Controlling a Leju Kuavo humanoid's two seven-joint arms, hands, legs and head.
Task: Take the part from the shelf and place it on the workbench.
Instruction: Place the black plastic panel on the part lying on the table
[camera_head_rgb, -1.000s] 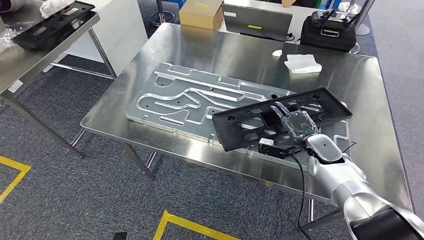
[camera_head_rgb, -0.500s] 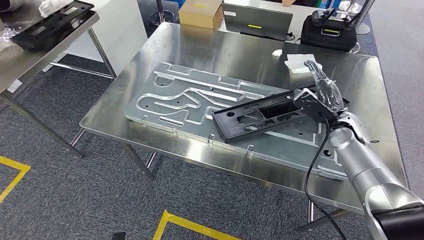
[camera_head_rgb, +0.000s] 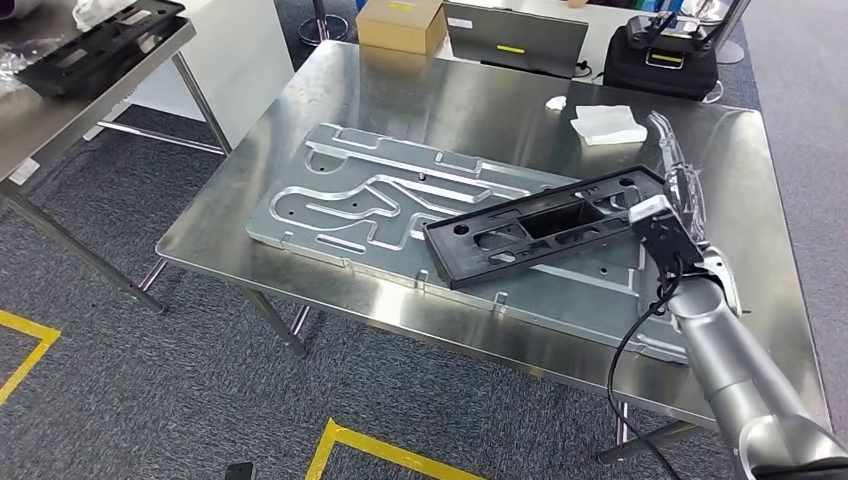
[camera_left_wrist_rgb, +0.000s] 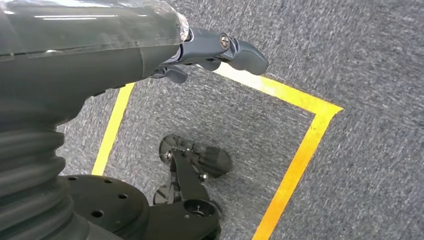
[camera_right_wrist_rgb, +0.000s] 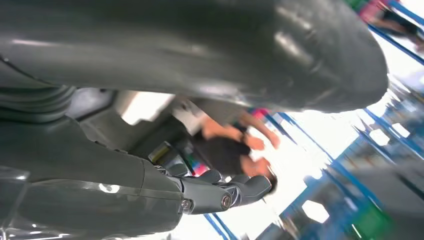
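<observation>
The black plastic part (camera_head_rgb: 535, 228), a long frame with cut-outs, lies slantwise on the big machined aluminium plate (camera_head_rgb: 375, 195) on the steel workbench (camera_head_rgb: 420, 95). My right hand (camera_head_rgb: 678, 172) is just past the part's right end, lifted off it, fingers stretched towards the far side and holding nothing. In the right wrist view the same hand (camera_right_wrist_rgb: 220, 192) has straight fingers (camera_right_wrist_rgb: 252, 186) with nothing between them. My left hand (camera_left_wrist_rgb: 210, 50) hangs above the carpet, thumb out, holding nothing.
A second black part (camera_head_rgb: 95, 50) lies on the steel shelf table (camera_head_rgb: 60, 120) at the far left. A white cloth (camera_head_rgb: 607, 125), a cardboard box (camera_head_rgb: 403, 25), a grey case (camera_head_rgb: 515, 40) and a black case (camera_head_rgb: 660, 62) stand along the workbench's far edge. Yellow tape (camera_head_rgb: 345, 445) marks the floor.
My right hand came off the top of the black part, swung right past its end and turned its fingers upward. The part still lies slantwise on the plate.
</observation>
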